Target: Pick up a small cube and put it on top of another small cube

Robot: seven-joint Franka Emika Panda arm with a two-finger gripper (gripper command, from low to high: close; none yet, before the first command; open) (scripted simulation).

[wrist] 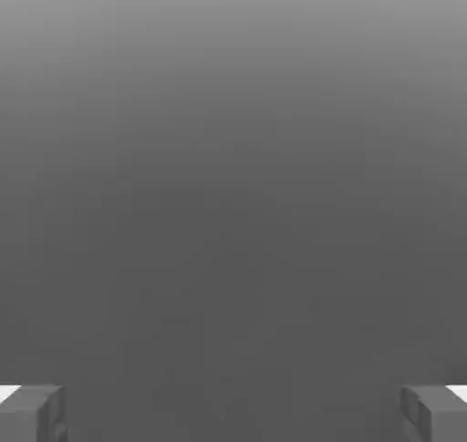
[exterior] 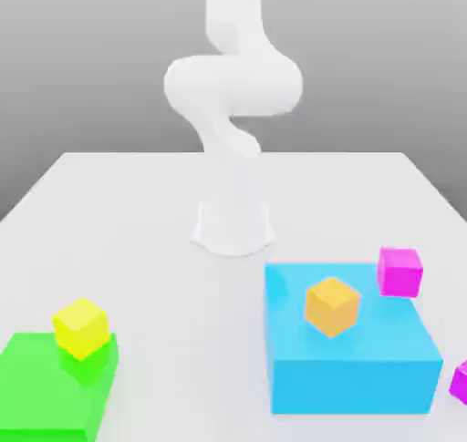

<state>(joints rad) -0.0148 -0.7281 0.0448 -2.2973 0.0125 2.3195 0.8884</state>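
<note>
Two plain magenta small cubes matter: one (exterior: 400,272) sits on the big blue block (exterior: 351,363) at the exterior view's right, the other (exterior: 460,382) at the frame's edge. Gripper (wrist: 233,413) fingers spread wide, empty, well above both.

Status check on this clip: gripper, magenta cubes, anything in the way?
Gripper open, empty. Two magenta cubes: one on blue block, one at exterior view's right edge. Orange cube sits on the block left of them.
</note>
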